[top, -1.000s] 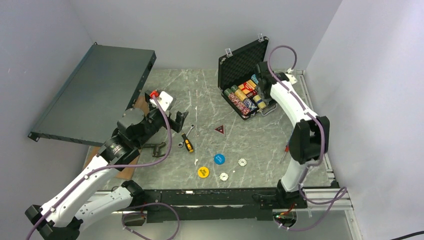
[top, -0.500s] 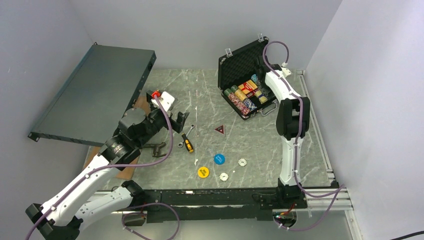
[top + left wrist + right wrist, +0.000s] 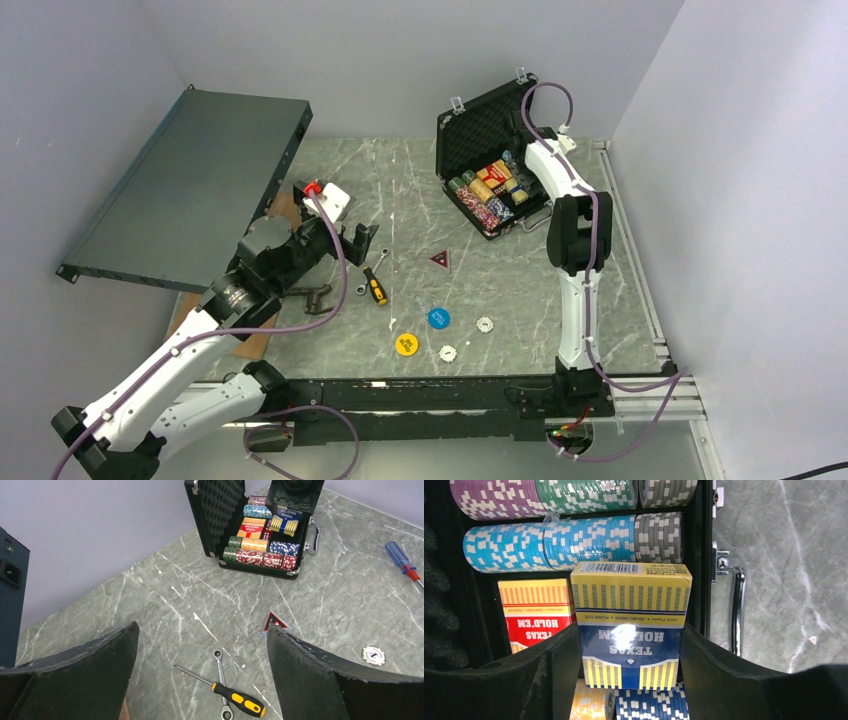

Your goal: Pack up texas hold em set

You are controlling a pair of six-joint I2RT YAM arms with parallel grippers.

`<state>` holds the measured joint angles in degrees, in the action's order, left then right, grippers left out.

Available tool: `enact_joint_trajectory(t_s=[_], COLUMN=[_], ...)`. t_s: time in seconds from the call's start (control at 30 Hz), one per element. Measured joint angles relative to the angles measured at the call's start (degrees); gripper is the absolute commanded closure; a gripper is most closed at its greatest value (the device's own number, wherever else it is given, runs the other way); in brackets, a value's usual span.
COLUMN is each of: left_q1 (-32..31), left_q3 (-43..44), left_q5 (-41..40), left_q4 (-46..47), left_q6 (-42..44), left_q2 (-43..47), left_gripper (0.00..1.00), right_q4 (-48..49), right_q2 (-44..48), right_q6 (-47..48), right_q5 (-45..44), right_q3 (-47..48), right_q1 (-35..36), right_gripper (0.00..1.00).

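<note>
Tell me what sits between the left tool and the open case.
In the left wrist view, the yellow-handled screwdriver and a wrench lie nearest the left tool; a red triangle sits farther on, then bare marble up to the case.

White shells cover the left arm (image 3: 175, 350) and right arm (image 3: 578, 300), with black joint housings behind the left gripper (image 3: 202, 630) and right gripper (image 3: 629, 630). A mauve cable (image 3: 547, 86) loops along each arm. Both grippers' fingers (image 3: 310, 680) are broad, matte black and coarse-grained.
</note>
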<state>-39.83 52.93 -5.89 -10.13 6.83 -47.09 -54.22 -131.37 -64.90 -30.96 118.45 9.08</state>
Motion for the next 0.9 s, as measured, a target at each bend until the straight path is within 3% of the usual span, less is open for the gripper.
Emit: enact_joint_trajectory(t_s=[0.6,0.67,0.83,0.9], left_q1=[0.00,0.00,0.00,0.00], left_q3=[0.00,0.00,0.00,0.00], left_q5=[0.00,0.00,0.04,0.04], left_q4=[0.00,0.00,-0.02,0.00], left_q6=[0.02,0.02,0.02,0.02], left_q2=[-0.04,-0.04,-0.04,-0.04], left_gripper=[0.01,0.01,0.01,0.01], right_q4=[-1.88,-2.05,-1.70,-0.55], right_q2=[-3.04,-3.04,-3.04,-2.71], right_q6=[-5.33,-5.97,-6.29,-6.10], right_q5=[3.13,3.15,3.28,3.65], right_q3=[0.83,0.81,-0.61,-1.03], right_q1=[0.00,0.00,-0.02,-0.04], right_gripper=[0.43,0.39,0.13,0.07])
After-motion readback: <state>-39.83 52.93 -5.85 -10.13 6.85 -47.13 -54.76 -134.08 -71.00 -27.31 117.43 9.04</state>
